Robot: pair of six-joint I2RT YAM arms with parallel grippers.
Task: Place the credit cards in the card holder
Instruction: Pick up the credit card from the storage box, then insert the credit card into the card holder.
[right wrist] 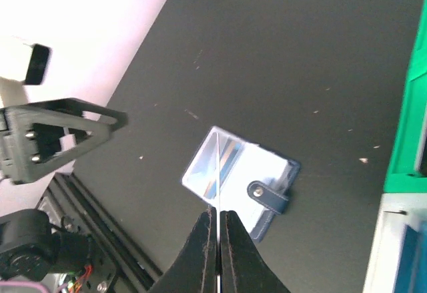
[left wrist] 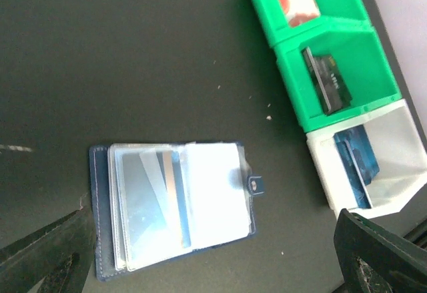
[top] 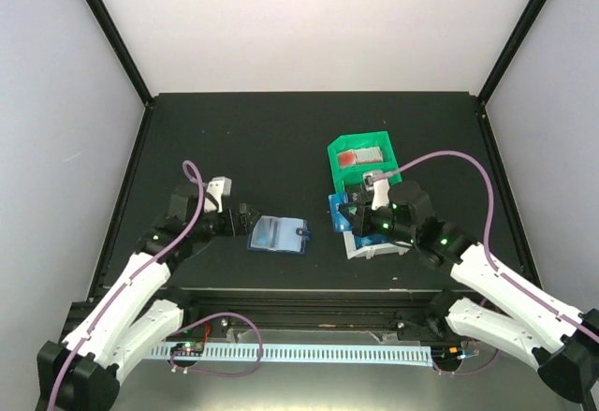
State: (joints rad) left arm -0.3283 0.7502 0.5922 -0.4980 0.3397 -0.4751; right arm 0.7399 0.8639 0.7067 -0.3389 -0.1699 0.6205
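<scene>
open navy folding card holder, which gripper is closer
Left. Left gripper sits beside the card holder; right gripper, pinching a thin card, hangs farther off by the green-and-white bins.

My overhead view is lit brightly and evenly from above. The plain white back wall [top: 309, 18] blows out, while the matte black table [top: 262, 139] swallows most shadows. On the left wrist view, glare washes the clear sleeves of the open navy folding card holder [left wrist: 173, 203] pale, and the left gripper's black fingers [left wrist: 47, 256] sit dark and blurred. On the right wrist view, the thin credit card [right wrist: 217, 166], pinched edge-on in the right gripper [right wrist: 217, 210], shows only as a bright hairline.
</scene>
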